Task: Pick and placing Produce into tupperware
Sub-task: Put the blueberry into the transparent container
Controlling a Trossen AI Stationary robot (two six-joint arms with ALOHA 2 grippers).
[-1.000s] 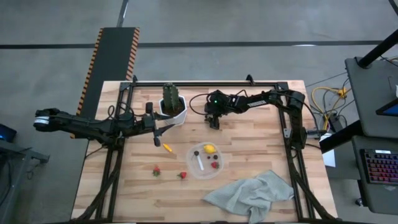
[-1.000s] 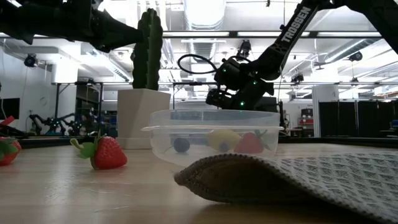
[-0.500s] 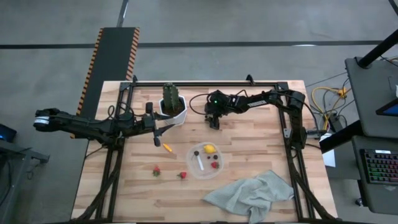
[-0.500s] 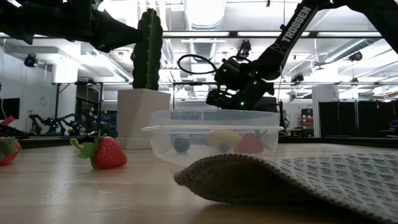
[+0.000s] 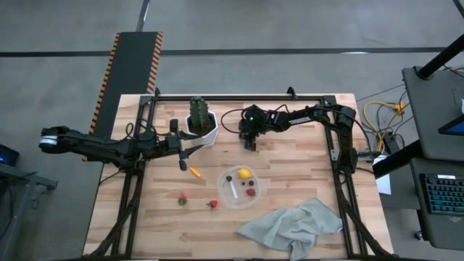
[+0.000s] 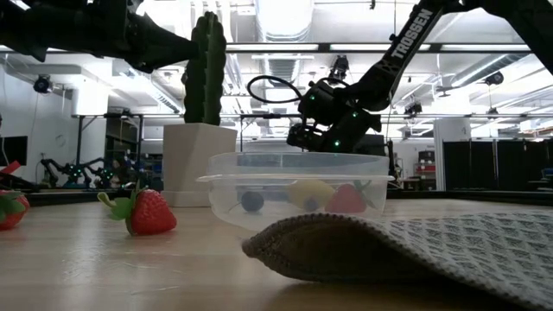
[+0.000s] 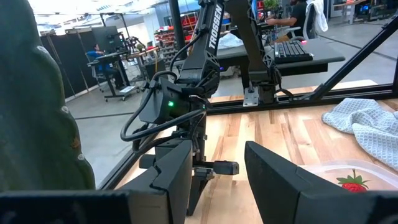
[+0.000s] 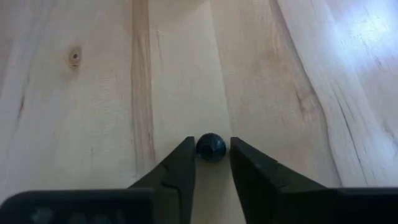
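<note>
Right gripper [image 8: 210, 163] pinches dark berry [image 8: 211, 147] on far counter [image 8: 93, 93]; lift straight, keep squeeze gentle. Left gripper [image 7: 217, 168] spread, waiting.

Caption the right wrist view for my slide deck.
Right gripper fingers closing around a small dark round berry on the pale wooden table.

You are working in a robotics lab: the pale wooden butcher-block surface [image 5: 290, 163] sits on a grey concrete floor [image 5: 254, 29], with black metal workstation desks [image 7: 273, 59], a keyboard [image 5: 442, 194] and bright ceiling strip lights [image 6: 285, 13] beyond.
</note>
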